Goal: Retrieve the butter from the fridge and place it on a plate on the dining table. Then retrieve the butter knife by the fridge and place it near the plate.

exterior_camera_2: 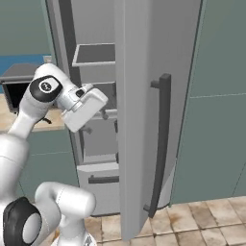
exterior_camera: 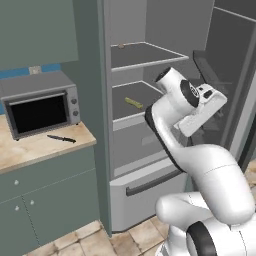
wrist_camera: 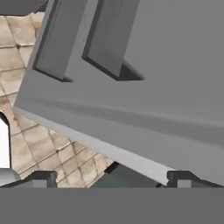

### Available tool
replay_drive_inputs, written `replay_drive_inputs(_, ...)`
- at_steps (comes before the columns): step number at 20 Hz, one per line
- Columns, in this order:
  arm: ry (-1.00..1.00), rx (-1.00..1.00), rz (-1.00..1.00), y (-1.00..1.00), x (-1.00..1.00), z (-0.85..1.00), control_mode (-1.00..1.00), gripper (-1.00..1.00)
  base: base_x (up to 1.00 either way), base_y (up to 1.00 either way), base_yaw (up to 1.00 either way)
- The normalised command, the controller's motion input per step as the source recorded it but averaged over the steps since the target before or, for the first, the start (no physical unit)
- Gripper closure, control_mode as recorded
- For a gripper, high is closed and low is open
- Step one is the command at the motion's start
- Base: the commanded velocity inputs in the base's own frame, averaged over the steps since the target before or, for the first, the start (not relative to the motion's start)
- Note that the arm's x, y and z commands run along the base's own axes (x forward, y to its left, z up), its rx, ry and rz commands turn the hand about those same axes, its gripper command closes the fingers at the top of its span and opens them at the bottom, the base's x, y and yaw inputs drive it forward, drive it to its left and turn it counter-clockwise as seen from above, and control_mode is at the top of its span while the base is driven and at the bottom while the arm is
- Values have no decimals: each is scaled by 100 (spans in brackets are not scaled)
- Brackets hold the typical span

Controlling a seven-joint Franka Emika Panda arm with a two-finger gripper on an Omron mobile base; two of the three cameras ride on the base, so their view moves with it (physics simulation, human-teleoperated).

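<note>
On the fridge's (exterior_camera: 150, 75) middle shelf lies the butter (exterior_camera: 133, 102), well left of the gripper (wrist_camera: 111, 177), whose jaws stand wide apart and empty beside the open door. Swing the hand left, descend squarely, and close across the stick's narrow width.

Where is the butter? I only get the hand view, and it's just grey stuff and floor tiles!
Observer: The butter lies on the middle shelf inside the fridge, with nothing touching it.
Operator: Is the fridge open all the way?
Observer: Yes. Its door is swung wide open, and the long bar handle faces away from the shelves.
Operator: And where's the knife?
Observer: The butter knife lies flat on the worktop beside the fridge, just in front of the toaster oven.
</note>
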Motion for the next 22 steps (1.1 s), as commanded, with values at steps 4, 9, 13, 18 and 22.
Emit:
replay_drive_inputs(4, 20, -40, 0, -2, 51, 0, -100, -100, 0, 0, 0)
replay_drive_inputs(9, 6, -22, 0, -30, 11, 0, -100, -100, 0, 0, 0)
replay_drive_inputs(13, 0, 0, 2, -65, -1, 0, -100, -100, 0, 0, 0)
replay_drive_inputs(18, 0, 1, 7, -58, 12, 0, -100, -100, 0, 0, 0)
replay_drive_inputs(22, 0, 0, 1, -64, -11, 0, -100, -100, 0, 0, 0)
